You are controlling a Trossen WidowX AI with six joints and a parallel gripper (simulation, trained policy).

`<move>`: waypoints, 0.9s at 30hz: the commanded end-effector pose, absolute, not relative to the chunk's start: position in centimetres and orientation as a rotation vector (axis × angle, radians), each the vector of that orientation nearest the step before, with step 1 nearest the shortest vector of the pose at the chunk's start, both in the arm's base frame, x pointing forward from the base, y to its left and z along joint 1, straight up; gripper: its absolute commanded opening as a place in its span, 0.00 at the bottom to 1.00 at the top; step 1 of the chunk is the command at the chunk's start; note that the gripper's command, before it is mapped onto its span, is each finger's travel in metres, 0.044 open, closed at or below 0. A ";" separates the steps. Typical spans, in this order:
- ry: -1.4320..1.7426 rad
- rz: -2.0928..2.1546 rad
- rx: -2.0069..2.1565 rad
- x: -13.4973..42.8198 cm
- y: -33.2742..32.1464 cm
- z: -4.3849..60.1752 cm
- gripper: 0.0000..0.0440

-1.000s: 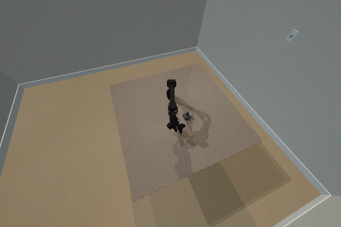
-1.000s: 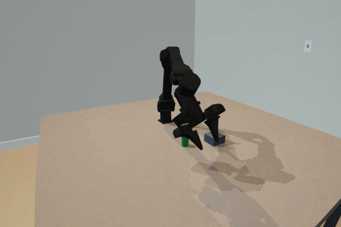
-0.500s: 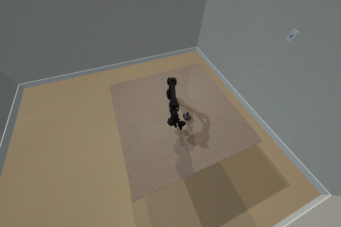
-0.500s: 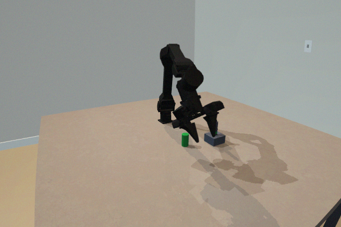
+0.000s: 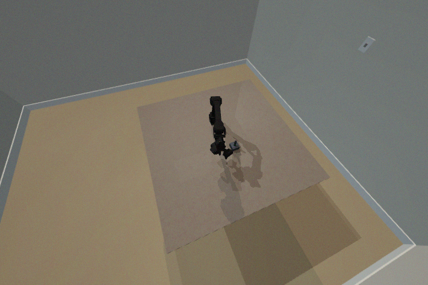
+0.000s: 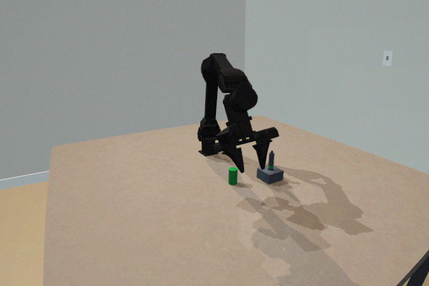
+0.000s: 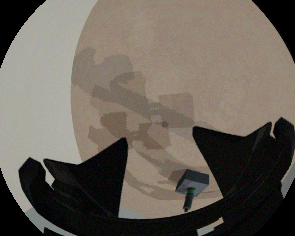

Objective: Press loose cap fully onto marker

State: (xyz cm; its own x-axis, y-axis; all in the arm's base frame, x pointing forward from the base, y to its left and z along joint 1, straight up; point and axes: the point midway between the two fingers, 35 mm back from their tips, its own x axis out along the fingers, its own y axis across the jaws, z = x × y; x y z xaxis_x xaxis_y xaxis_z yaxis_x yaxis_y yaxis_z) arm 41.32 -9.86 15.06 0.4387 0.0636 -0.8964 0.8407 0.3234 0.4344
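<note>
The green cap (image 6: 232,176) stands upright on the table, left of the holder block in the exterior view. It cannot be made out in the top view or the wrist view. The dark marker (image 6: 271,158) (image 7: 188,200) stands upright, uncapped, with a narrow tip on top and a green band low down, in the blue-grey holder block (image 5: 235,149) (image 6: 266,175) (image 7: 195,179). My gripper (image 5: 223,156) (image 6: 253,170) (image 7: 160,136) is open, with nothing between its fingers. It points down above the table. In the exterior view its fingertips appear between the cap and the marker.
The table (image 5: 183,168) (image 6: 137,209) carries the arm's base (image 6: 207,148) behind the cap and block. Shadows of the arm fall on the table in front of the block. The table's near edge shows at the lower right of the exterior view.
</note>
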 end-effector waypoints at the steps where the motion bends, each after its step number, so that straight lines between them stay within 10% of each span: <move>1: 1.013 -0.663 1.133 40.7 -9.8 15.2 0.75; 27: 1.253 -0.847 1.043 34.6 -8.5 13.1 0.77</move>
